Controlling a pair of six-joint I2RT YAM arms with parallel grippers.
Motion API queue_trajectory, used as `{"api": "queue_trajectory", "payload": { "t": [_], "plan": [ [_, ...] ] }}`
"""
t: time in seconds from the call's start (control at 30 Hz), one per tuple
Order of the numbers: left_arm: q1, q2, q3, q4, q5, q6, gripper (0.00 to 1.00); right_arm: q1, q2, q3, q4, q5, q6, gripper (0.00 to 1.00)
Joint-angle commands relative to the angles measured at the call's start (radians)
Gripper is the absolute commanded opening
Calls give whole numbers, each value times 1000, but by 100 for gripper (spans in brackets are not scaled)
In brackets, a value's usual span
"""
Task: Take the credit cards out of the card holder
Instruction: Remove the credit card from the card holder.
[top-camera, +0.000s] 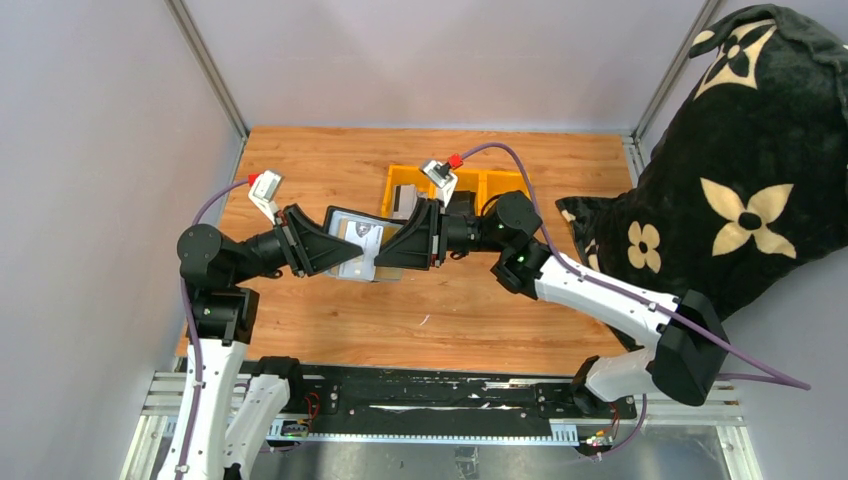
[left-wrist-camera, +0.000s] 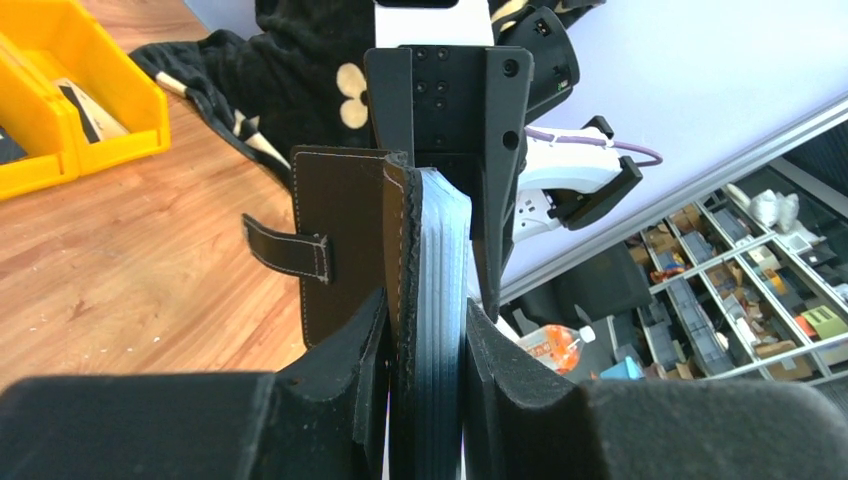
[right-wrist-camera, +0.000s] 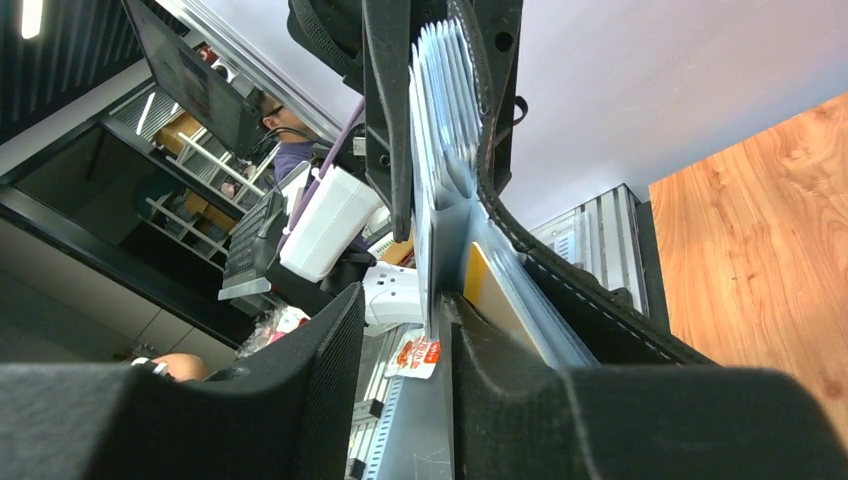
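Clamping the face-up card holder (left-wrist-camera: 340, 240), long axis left-right, left hand (left-wrist-camera: 425, 310) faces right hand (right-wrist-camera: 408, 300) slightly parted astride the credit cards (right-wrist-camera: 440, 100).

Blk card holder (left-wrist-camera: 340, 240) open, off table; credit cards (left-wrist-camera: 445, 270) stacked inside.

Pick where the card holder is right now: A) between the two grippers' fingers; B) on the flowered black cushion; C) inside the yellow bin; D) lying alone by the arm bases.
A: the left gripper pinches the card holder on both sides, and the right gripper straddles its credit cards from the opposite end.
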Motion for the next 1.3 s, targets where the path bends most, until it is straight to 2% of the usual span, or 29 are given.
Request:
{"api": "queue_trajectory", "payload": {
  "t": [0.0, 0.07, 0.2, 0.33, 0.43, 0.53, 0.83, 1.0, 1.27],
  "plan": [
    [0, -14, 42, 15, 3, 4, 26, -7, 27, 57, 18, -4, 1, 38],
    [0, -15, 41, 14, 4, 6, 27, -7, 35, 71, 6, 0, -1, 36],
    [0, -17, 41, 12, 7, -5, 39, -7, 45, 91, -9, -4, -4, 13],
    [0, -27, 26, 12, -7, -29, 48, -5, 44, 92, 4, -7, -3, 0],
    [-1, -36, -12, 23, -23, -69, 55, 4, 50, 102, 7, -11, -9, 0],
    [0, -35, -31, 46, -19, -101, 55, 9, 68, 116, 1, -18, -7, 0],
    [0, -27, -23, 89, 2, -122, 38, 6, 49, 90, -64, -8, -53, 0],
    [0, -11, 2, 92, 16, -122, 37, -1, -32, 78, -233, 21, -174, 0],
    [0, 1, 22, 92, 10, -121, 34, -17, -51, 36, -201, 26, -136, 0]
  ]
}}
